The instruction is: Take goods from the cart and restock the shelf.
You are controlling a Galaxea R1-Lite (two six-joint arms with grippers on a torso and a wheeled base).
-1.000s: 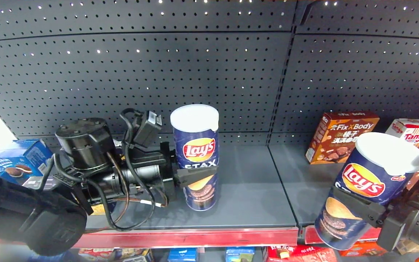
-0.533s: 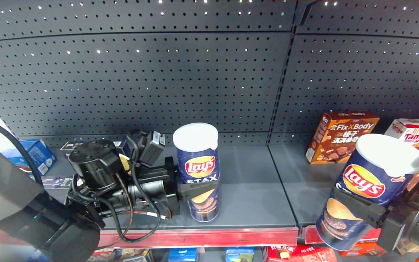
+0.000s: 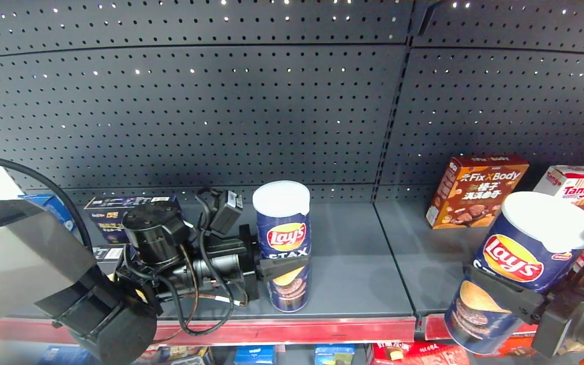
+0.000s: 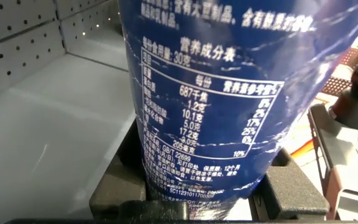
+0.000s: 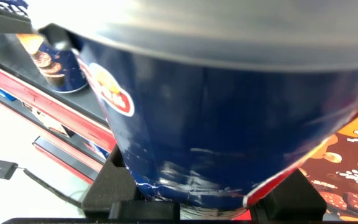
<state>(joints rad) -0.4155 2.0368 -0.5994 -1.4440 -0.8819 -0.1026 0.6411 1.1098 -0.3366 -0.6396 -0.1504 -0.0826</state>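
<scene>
A blue chips can with a white lid [image 3: 284, 243] stands upright near the front of the grey shelf [image 3: 353, 274], left of the upright divider. My left gripper [image 3: 278, 266] is shut on its lower half from the left; the can's label side [image 4: 210, 106] sits between the gripper's pads. A second blue chips can [image 3: 517, 263] hangs tilted in front of the shelf's front edge at the far right, with my right gripper [image 3: 505, 299] shut on its lower part. Its blue wall [image 5: 229, 124] shows close up in the right wrist view.
A brown snack box [image 3: 477, 190] and a white-and-red box [image 3: 571, 183] stand at the back right of the shelf. A dark box [image 3: 130, 210] and a blue box [image 3: 43, 203] lie behind my left arm. The red price rail [image 3: 282, 329] runs along the front edge; more goods sit below.
My left gripper has carried its can down and slightly right, until it stands on the board. The right can has sunk a little.
</scene>
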